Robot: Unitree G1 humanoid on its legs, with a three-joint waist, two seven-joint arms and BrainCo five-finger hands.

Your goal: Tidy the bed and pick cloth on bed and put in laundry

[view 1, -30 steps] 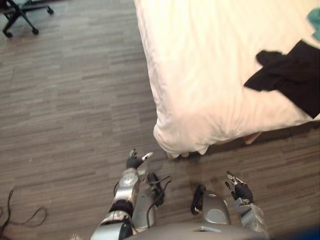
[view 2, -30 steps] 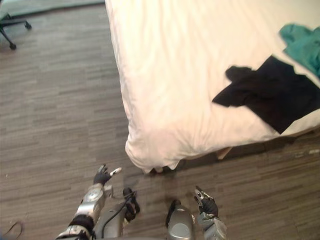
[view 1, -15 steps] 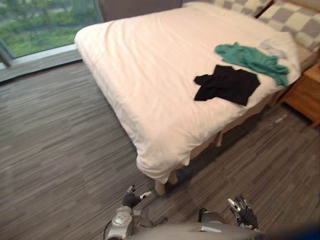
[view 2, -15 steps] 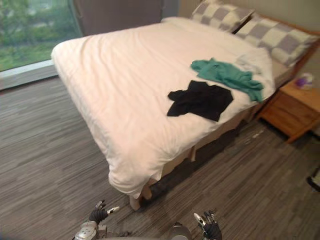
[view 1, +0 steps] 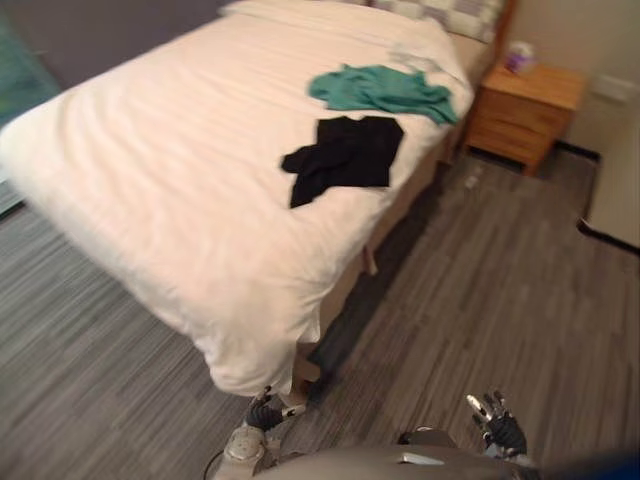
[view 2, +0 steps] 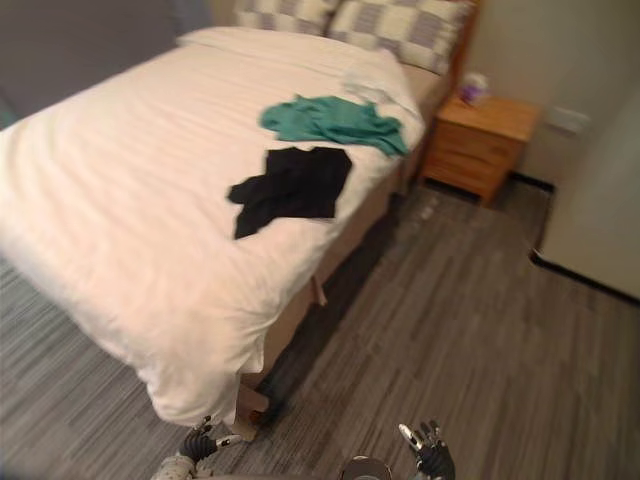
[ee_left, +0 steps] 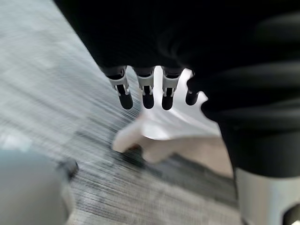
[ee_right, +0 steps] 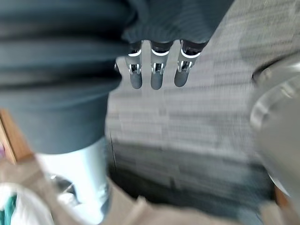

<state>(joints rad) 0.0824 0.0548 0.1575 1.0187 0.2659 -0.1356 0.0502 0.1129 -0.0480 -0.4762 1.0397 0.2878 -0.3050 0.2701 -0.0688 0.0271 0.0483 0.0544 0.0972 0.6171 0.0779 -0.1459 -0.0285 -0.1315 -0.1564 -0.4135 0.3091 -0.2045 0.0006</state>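
**Obs.** The crumpled black cloth garment (view 1: 345,155) lies spread on the white-quilted bed (view 1: 150,190), close to the side edge that faces the small wooden nightstand (view 1: 520,105). A rumpled teal cloth garment (view 1: 380,90) lies just past it, toward the checked pillows (view 2: 400,22). The two garments are either touching or just beside each other (you cannot tell which from here).

**Hands.** Your left hand (view 1: 265,412) hangs low by the foot corner of the bed, over the grey plank floor (view 1: 500,280). Its fingers are straight and hold nothing. Your right hand (view 1: 500,428) is low over the floor, well apart from the bed, its fingers likewise straight and empty.

**Handling, judged.**
- Both garments look light, soft and limp, with no stiff part to brace against.
- They are not fragile and should drape and trail once lifted.
- The black one bunches into raised folds at the end nearer you, so take it there, pinching a fold between thumb and fingers.
- Lift it upward rather than dragging it.

**Risk.** The quilt is soft too, so a deep grab may gather it along with the garment.
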